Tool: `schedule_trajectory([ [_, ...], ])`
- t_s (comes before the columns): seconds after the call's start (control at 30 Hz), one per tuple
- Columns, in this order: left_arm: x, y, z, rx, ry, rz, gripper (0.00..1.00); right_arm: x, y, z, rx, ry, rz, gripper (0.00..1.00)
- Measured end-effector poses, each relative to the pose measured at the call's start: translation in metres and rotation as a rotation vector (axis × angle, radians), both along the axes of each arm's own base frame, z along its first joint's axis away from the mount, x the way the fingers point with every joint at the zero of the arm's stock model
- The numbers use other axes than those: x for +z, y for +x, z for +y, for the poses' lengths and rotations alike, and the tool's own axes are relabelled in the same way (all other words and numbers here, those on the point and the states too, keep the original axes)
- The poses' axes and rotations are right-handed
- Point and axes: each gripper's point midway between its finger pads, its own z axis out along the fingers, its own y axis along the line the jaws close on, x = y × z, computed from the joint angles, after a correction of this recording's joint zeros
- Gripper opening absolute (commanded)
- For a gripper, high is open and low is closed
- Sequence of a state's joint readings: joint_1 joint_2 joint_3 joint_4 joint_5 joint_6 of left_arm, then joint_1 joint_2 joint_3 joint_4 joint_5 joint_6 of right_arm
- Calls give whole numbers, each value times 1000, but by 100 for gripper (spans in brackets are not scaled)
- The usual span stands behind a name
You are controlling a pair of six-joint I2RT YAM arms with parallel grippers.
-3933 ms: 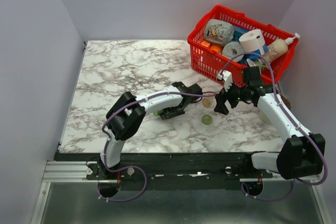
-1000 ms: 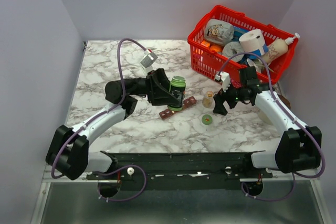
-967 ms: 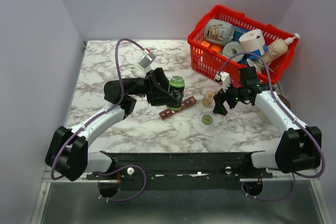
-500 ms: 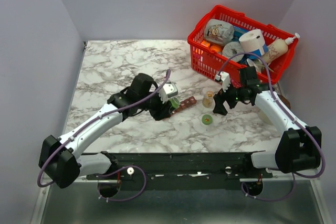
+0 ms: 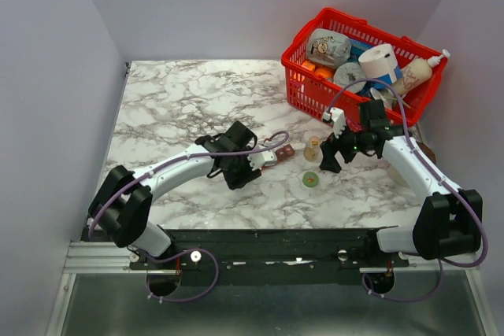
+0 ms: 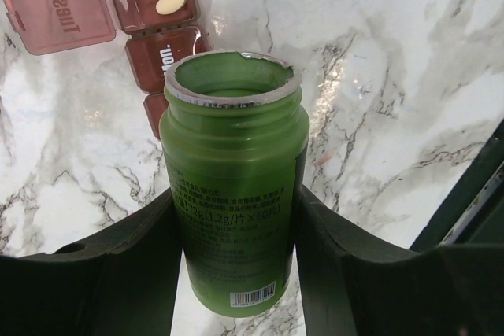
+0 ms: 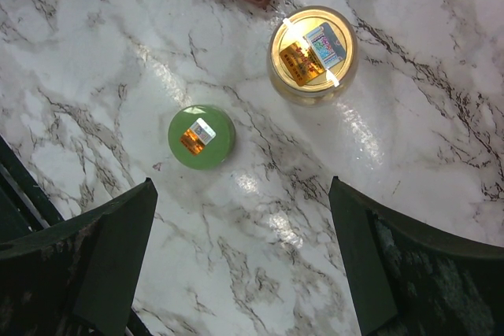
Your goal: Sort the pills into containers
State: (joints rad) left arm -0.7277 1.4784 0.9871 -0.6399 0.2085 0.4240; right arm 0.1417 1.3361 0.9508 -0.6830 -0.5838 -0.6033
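Left claw (image 6: 236, 222) clamped on green bottle (image 6: 235, 143), one finger on each side of the body. Bottle mouth uncapped, ragged foil ring on the rim, mouth aimed toward containers (image 6: 161, 54). Right claw (image 7: 242, 194) spread wide, nothing betw. its fingers.

Containers: we record one narrow strip of square cells in translucent reddish-brown plastic, lying flat on table (image 5: 173, 100) approx. centre, just beyond the left claw. One lid is flipped open to the side, its lettering reading reversed. The cell beside it holds one pale oval pill (image 6: 171, 3). Next cell is shut, marked "Mon."; the cell after that is partly hidden behind the bottle.

Arms: left arm (image 5: 179, 169) stretched low across the table toward centre, wrist bent; the bottle is not visible from the top view. Right arm (image 5: 417, 169) reaches in from the right, claw pointing down above green cap (image 7: 201, 137) and small jar (image 7: 313, 53). These two sit apart from each other and clear of the fingers. The jar is near one end of the strip.

Materials: bottle is glossy green plastic, cylindrical, w/ printed label and barcode near the base. Cap is round, flat, w/ small sticker. Jar is round, yellowish top w/ labels. Table is glossy white marble pattern w/ grey veins. Red basket (image 5: 303, 88), lattice-walled, stands at the far right corner, filled w/ misc. items.
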Motion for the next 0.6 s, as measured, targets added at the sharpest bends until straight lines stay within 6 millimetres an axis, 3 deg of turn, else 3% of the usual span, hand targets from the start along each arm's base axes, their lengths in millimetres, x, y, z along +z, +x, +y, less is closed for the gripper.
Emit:
schedule_trajectory([
  [0.33, -13, 18, 4, 21, 130, -1, 0, 0, 0, 0, 1, -3, -2, 100],
  [0.6, -12, 29, 2, 48, 223, 13, 0, 0, 0, -1, 6, -5, -7, 100],
])
